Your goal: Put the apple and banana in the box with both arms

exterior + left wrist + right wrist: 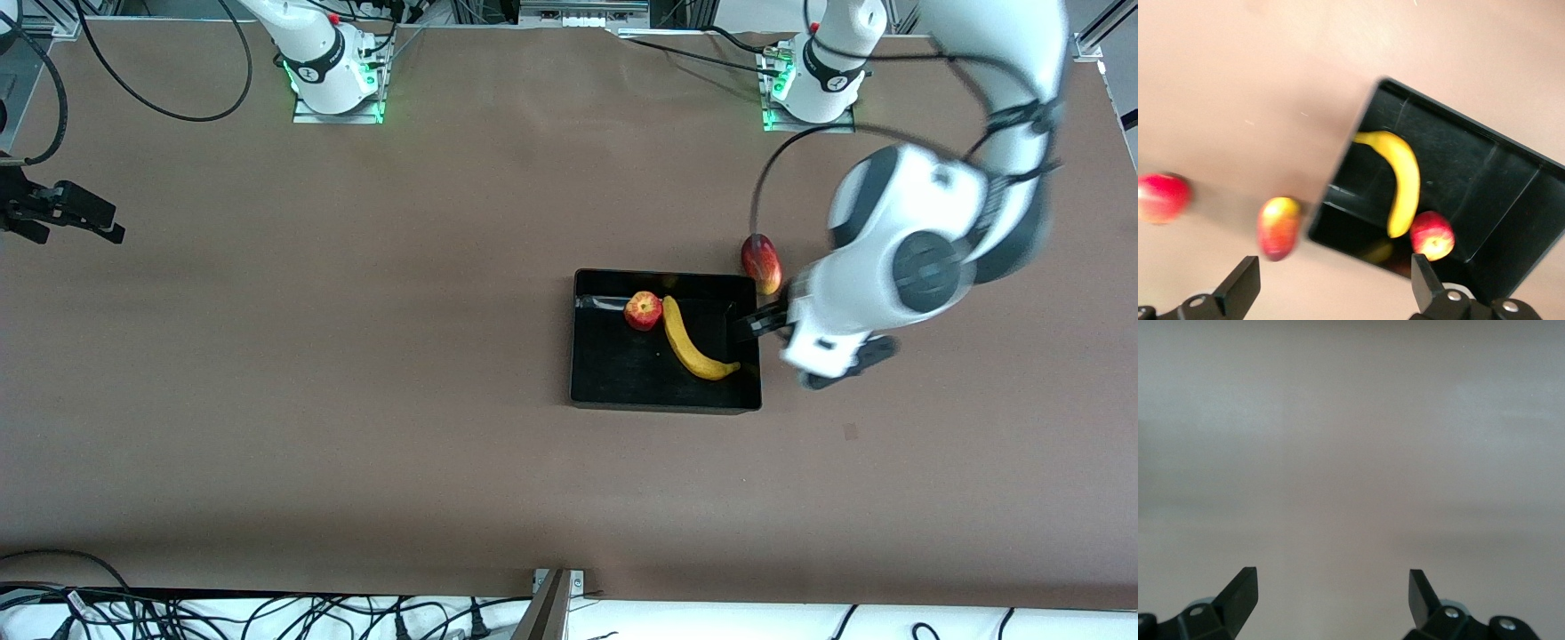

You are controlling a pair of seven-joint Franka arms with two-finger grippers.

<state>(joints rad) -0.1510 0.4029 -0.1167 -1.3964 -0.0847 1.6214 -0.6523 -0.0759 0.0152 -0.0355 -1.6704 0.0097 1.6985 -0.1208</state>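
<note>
While the right gripper (62, 213) waits at the far left edge of the frame over bare table, fingers spread wide and holding nothing, the box (587, 391) sits right of centre with the apple (643, 310) near its upper wall and the banana (693, 342) touching it, long axis slanting down toward the lower right. The left gripper (756, 322) hangs over the box's right-hand rim, jaws fully apart and empty, so both fruits appear delivered and this arm is much the nearer.
</note>
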